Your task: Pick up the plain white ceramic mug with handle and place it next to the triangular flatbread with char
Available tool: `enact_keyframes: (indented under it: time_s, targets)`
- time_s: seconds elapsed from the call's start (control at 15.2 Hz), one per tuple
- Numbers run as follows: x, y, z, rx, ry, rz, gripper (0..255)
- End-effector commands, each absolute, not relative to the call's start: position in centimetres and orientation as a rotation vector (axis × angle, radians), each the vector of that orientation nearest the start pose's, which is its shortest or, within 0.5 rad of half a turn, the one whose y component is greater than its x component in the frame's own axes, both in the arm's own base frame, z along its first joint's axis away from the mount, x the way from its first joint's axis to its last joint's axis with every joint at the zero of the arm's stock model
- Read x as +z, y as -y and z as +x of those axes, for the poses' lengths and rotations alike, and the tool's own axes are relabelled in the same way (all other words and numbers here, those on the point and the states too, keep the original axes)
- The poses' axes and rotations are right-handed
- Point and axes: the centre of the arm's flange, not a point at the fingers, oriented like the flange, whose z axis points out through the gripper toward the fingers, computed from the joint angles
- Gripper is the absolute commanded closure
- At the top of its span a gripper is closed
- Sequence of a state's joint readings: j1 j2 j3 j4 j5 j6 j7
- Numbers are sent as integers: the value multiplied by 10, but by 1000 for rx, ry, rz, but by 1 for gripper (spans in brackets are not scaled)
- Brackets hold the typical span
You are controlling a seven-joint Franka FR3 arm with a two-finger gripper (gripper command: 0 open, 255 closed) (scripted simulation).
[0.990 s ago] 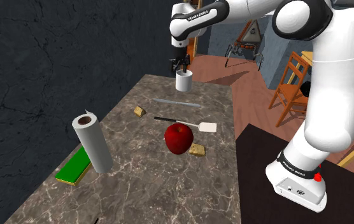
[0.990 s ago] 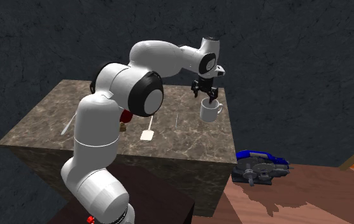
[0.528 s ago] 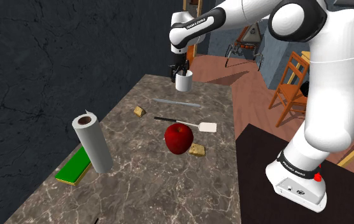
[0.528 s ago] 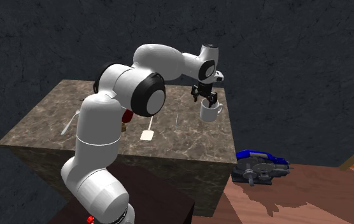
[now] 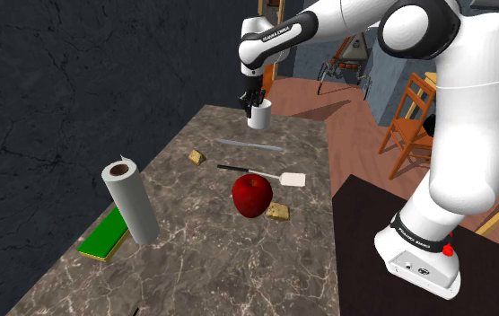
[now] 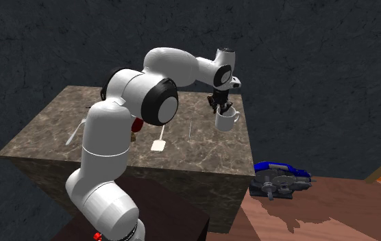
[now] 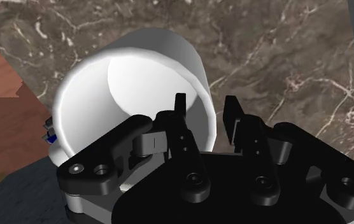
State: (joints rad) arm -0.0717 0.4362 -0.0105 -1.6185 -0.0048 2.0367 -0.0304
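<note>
Squarely, white mug (image 7: 137, 70) wall not yet tight between the pincer (image 7: 206, 109) fingers.

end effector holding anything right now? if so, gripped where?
The end effector holds nothing yet; it straddles the white mug's side wall at the rim, not the handle: one finger inside, one outside. The mug seems to sit on the counter.

Arm (image 5: 459, 126) rises off the base, elbow high, forearm reaching toward 10 o'clock in the shoulder view. Wrist bent down, gripper (image 5: 253, 100) pointing 6 o'clock. Fingers (image 7: 181, 114) partly open, straddling the mug (image 7: 137, 70) wall, one inside, one outside.
</note>
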Motion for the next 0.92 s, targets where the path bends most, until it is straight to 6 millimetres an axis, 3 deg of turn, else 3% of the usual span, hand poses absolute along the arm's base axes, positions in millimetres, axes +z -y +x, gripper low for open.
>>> enact_keyframes:
  time_s: [0.0, 0.46, 0.86]
  targets:
    - [370, 55, 670, 29, -77, -3148, 255]
    - [370, 55, 670, 29, -77, -3148, 255]
    - [402, 55, 670, 29, -77, -3148, 255]
